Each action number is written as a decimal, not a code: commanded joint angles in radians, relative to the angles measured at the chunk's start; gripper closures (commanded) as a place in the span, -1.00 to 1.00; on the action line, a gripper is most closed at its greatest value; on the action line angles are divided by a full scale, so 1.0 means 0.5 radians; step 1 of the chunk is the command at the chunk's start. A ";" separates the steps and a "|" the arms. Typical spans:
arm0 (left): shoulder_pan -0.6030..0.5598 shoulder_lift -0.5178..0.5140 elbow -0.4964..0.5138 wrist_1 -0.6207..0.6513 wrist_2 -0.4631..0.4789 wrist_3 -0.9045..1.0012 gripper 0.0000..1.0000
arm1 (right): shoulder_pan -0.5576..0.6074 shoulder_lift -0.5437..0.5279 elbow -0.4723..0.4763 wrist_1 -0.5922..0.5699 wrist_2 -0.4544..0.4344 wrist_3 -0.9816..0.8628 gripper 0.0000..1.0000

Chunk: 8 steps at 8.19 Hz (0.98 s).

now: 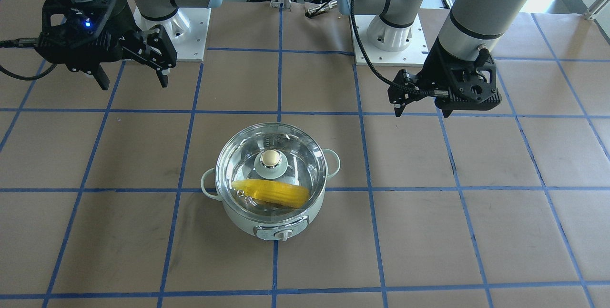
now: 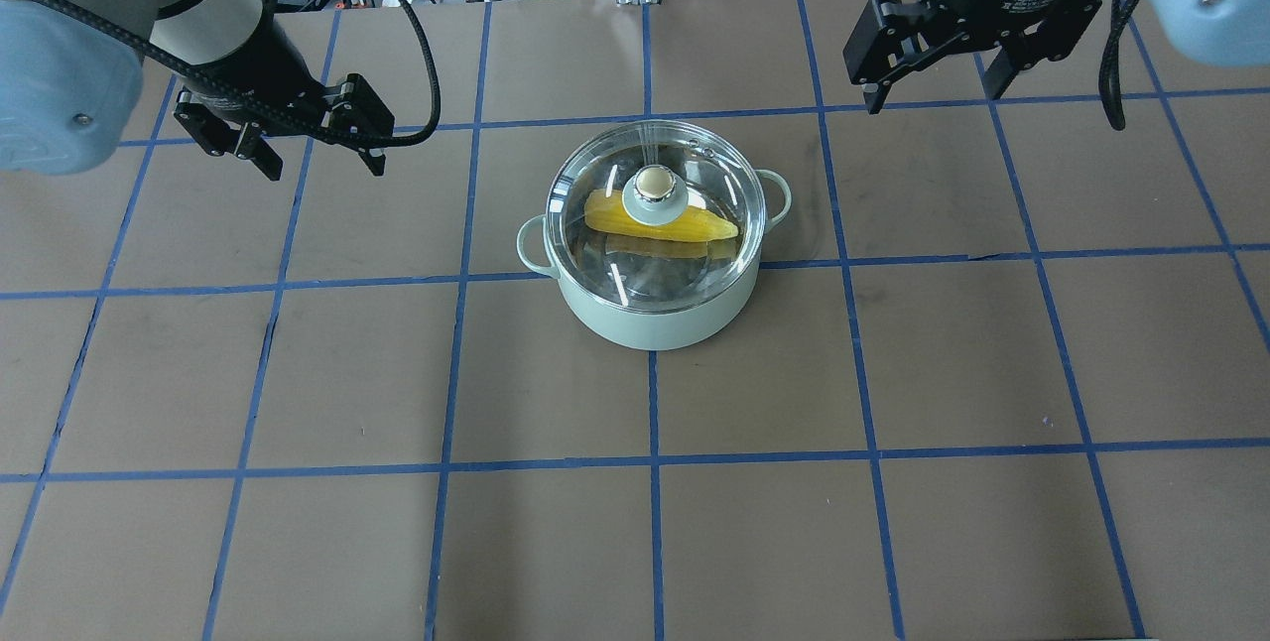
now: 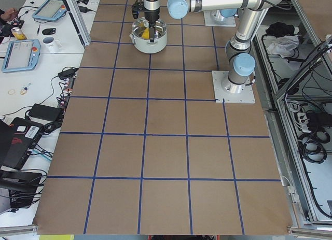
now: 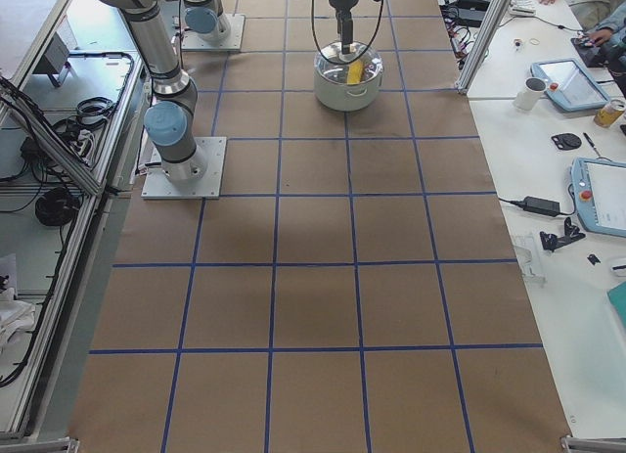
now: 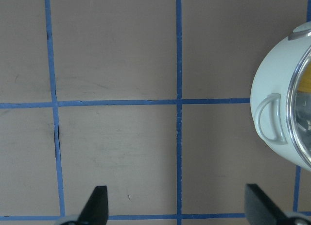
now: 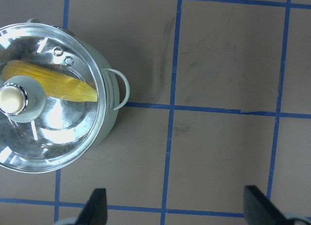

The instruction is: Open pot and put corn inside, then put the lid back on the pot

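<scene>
Pot (image 2: 650, 319) at centre of desk (image 2: 298, 373), lid (image 2: 615, 266) seated on its rim, corn (image 2: 706, 224) lying inside under the glass. Left fingers (image 2: 373, 155) and right fingers (image 2: 873, 97) spread apart, empty, hovering well apart from pot.

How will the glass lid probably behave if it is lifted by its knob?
The lid looks like clear glass, so it is probably stiff but fragile if dropped. Its round beige knob seems smooth, so it may slip or swing between two fingers.
</scene>
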 commanded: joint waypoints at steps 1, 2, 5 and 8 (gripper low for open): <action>0.000 0.009 0.000 0.000 -0.003 0.009 -1.00 | -0.005 0.003 0.000 -0.003 0.000 -0.005 -0.99; 0.000 0.009 0.000 0.000 -0.006 0.009 -1.00 | -0.005 0.003 0.000 -0.003 0.000 -0.008 -0.99; 0.000 0.009 0.000 0.000 -0.009 0.009 -1.00 | -0.005 0.003 0.000 -0.031 -0.003 -0.005 -1.00; 0.000 0.009 0.000 0.000 -0.009 0.009 -1.00 | -0.005 0.003 0.000 -0.031 -0.003 -0.005 -1.00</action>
